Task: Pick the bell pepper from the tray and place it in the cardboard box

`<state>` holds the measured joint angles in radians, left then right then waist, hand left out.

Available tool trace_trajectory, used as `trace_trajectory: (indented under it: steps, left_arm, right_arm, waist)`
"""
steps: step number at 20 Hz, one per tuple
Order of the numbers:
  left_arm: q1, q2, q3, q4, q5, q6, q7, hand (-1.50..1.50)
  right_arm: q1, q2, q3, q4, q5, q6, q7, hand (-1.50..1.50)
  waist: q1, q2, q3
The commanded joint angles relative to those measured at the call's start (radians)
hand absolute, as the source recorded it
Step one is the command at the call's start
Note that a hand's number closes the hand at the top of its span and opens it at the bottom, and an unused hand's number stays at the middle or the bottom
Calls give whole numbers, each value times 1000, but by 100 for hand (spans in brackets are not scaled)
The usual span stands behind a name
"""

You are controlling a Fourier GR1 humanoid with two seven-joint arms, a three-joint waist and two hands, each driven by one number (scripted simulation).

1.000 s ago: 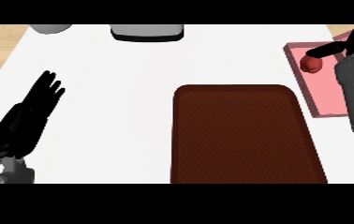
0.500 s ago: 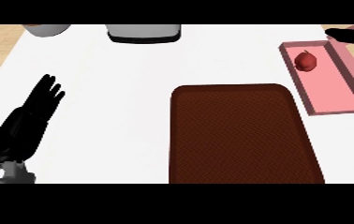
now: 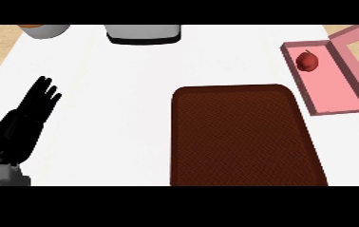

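1. Head view: a white counter is seen from steeply above, with wooden floor showing at the upper left corner.
2. A dark brown tray lies at about five o'clock from the picture's centre; nothing is seen on it.
3. The red bell pepper rests inside the pink cardboard box at two o'clock, near the box's far end.
4. The right hand, seen over the box a second ago, has been withdrawn and is no longer in view; the pepper has been left behind, untouched.
5. The placement is therefore judged complete.
6. The left hand rests at eight o'clock, fingers straight and holding nothing.
7. A grey appliance and a grey bowl stand at the far edge.
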<state>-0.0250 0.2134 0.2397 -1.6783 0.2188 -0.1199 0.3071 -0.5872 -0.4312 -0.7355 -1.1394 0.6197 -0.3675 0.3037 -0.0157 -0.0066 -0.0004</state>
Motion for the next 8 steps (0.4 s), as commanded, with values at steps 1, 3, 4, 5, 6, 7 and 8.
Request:
trace_trajectory:
  steps: [1,3,4,5,6,7,8]
  left_arm:
    - [35,-12,-4,-16,4,-20,-17,0]
    - [18,6,7,-31,9,-14,11,0]
    - [-52,-5,-3,56,-20,1,-32,0]
    - [-7,4,18,54,-3,-26,-54,0]
    - [14,4,10,-35,8,-18,12,0]
    - [-37,-12,-11,81,-28,-11,-41,0]
    - [-11,-25,-15,23,-24,3,-12,0]
  right_arm:
    - [121,-3,15,-180,-88,92,38,-150]
    - [192,-11,-10,-317,-139,172,82,-150]
    - [237,-16,-27,-279,-162,155,6,-150]
    - [217,-75,-44,-269,-191,197,47,-150]
    - [254,-32,-9,-315,-176,161,58,-150]
    - [250,-61,-38,-182,-197,140,-55,-150]
    - [266,-63,-8,-304,-188,163,78,-150]
  waist:
    - [10,3,0]
    - [2,1,0]
    - [3,4,0]
    - [8,5,0]
    - [13,5,0]
    - [12,7,1]
    - [13,5,0]
